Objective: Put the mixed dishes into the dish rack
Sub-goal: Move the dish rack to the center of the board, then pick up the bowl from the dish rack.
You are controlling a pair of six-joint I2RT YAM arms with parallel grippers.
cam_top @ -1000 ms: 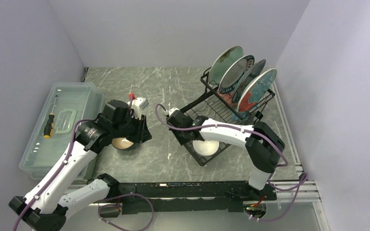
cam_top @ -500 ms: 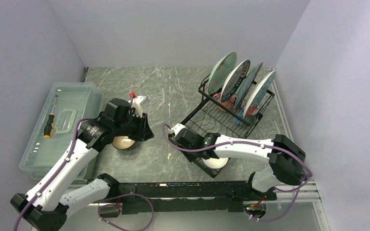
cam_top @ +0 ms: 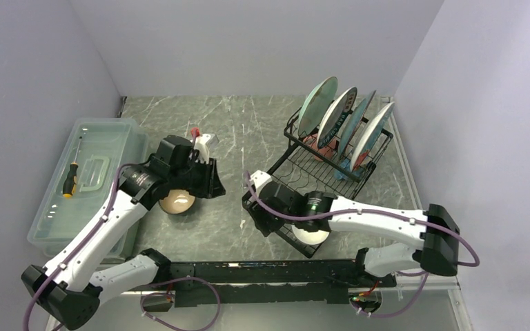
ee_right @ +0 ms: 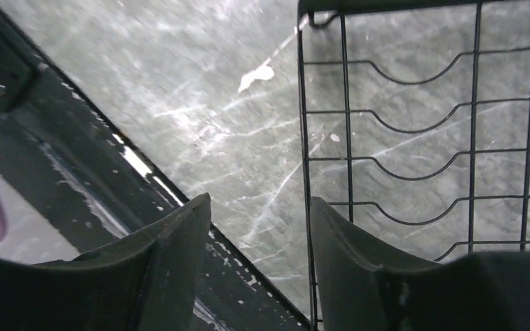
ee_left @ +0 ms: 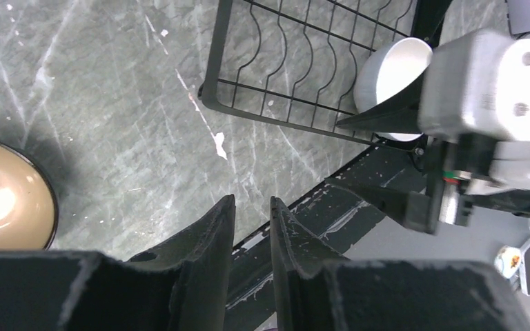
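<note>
The load looks nearly complete. Four round plates (cam_top: 337,114) stand on edge in the slots of the large black wire dish rack (cam_top: 292,131), well beyond the right tool (ee_right: 259,207); the round white bowl (cam_top: 313,235) sits in the rack's low near tier, just behind that tool and under its forearm; a reddish thing (cam_top: 315,143) and a blue thing (cam_top: 346,165) show beneath the plates, too hidden to name for certain.

By my judgement one dish is left: the round brown bowl (cam_top: 177,202) rests on the grey marbled tabletop (cam_top: 234,124), outside the rack, just beside the left tool (ee_left: 252,203) and partly under its wrist.

The right tool is spread with nothing between its fingers, over the rack's near corner and the bare tabletop beside it; the left tool's fingers are almost pressed together, with a narrow gap and nothing in it, pointing at the tabletop between the brown bowl and the rack.

The brown bowl sits upright, mouth up; its rim is dark, its inside a glossy tan with a glint of light; it looks empty.

A clear plastic box (cam_top: 103,145) with a yellow-handled screwdriver (cam_top: 71,181) lies well apart on the far side of the left tool; it is no part of the load.
</note>
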